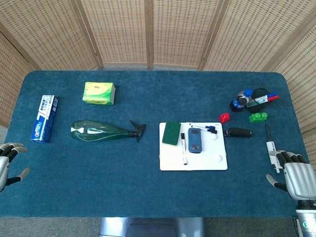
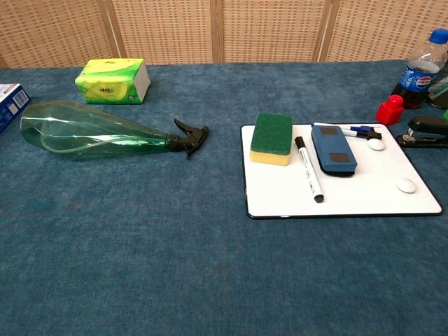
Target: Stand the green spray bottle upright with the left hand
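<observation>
One green spray bottle (image 1: 101, 131) lay sideways; our left hand (image 1: 9, 160) waited empty, fingers apart. We judged rolling likely under a careless grip.

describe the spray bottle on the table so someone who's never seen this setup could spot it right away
On the blue table, look left of the whiteboard. The spray bottle lies on its side there, black nozzle toward the board. It is the only clear green see-through thing, and longer than the tissue pack and the toothpaste box nearby.

Staged lab tabletop: blue cloth (image 1: 148, 197) backed by wicker screens (image 1: 148, 29).
</observation>
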Action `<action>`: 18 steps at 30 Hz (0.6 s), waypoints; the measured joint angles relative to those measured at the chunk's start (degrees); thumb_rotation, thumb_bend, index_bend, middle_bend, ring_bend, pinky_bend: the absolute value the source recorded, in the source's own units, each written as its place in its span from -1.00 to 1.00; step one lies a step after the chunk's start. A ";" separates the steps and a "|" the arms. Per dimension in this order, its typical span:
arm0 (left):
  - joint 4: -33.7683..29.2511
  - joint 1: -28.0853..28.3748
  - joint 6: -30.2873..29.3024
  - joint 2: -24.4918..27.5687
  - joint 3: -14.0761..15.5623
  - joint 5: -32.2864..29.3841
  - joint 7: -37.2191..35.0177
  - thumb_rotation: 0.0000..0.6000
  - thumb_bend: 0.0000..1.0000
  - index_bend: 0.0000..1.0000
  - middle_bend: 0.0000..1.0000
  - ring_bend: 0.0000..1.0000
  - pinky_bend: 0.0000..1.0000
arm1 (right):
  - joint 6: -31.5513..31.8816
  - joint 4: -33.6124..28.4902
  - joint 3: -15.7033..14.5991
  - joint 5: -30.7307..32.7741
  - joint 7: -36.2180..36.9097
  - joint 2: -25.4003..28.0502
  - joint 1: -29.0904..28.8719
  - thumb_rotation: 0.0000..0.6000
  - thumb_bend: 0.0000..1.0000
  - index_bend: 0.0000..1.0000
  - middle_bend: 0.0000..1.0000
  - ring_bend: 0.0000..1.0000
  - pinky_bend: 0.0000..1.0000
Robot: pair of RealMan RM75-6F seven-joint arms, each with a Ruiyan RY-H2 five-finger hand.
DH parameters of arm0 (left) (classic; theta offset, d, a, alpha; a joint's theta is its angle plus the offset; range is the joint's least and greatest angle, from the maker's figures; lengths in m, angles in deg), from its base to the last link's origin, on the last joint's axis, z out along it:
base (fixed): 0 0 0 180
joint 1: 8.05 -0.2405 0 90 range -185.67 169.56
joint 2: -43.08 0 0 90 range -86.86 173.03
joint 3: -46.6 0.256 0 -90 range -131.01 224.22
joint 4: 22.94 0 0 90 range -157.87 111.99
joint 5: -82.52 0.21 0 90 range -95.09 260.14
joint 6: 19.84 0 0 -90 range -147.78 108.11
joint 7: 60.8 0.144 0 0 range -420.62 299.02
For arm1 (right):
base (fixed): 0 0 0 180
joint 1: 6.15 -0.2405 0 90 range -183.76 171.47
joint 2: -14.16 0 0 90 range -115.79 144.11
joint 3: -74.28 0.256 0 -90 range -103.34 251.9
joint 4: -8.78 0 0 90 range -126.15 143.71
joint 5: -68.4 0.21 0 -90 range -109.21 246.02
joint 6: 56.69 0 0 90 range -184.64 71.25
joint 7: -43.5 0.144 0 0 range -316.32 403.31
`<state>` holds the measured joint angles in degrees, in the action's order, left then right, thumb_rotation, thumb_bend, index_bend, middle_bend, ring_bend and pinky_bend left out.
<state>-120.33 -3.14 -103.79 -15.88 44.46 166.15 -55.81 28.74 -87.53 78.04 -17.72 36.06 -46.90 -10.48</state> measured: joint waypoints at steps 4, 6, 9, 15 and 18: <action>0.48 0.01 -0.17 -0.34 0.05 0.51 -0.55 1.00 -0.46 -0.24 -0.30 -0.43 -0.51 | 0.00 0.21 0.08 0.09 0.16 -0.08 -0.01 1.00 -0.56 -0.40 -0.28 -0.37 -0.31; 1.05 -0.06 -0.29 -0.69 0.20 0.83 -0.87 1.00 -0.46 -0.24 -0.30 -0.42 -0.51 | 0.03 0.29 0.06 -0.02 0.14 -0.06 -0.01 1.00 -0.56 -0.40 -0.28 -0.37 -0.31; 1.18 -0.20 -0.41 -0.73 0.34 0.94 -0.80 1.00 -0.46 -0.24 -0.31 -0.42 -0.51 | 0.32 0.37 -0.06 -0.31 0.19 0.05 0.15 1.00 -0.56 -0.40 -0.28 -0.37 -0.31; 0.92 0.17 -0.15 -0.18 0.04 1.03 -0.85 1.00 -0.46 -0.25 -0.32 -0.43 -0.51 | 1.66 0.33 -0.14 -0.29 0.40 0.08 1.03 1.00 -0.56 -0.40 -0.28 -0.37 -0.31; 0.64 0.87 1.04 0.33 -0.09 0.91 -0.35 1.00 -0.46 -0.32 -0.40 -0.49 -0.53 | 1.82 0.37 -0.26 -0.32 0.37 0.05 1.27 1.00 -0.56 -0.40 -0.28 -0.37 -0.31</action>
<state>-119.69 -2.27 -102.75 -15.55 44.37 167.07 -56.16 30.56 -87.16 77.78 -18.04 36.42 -46.86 -9.21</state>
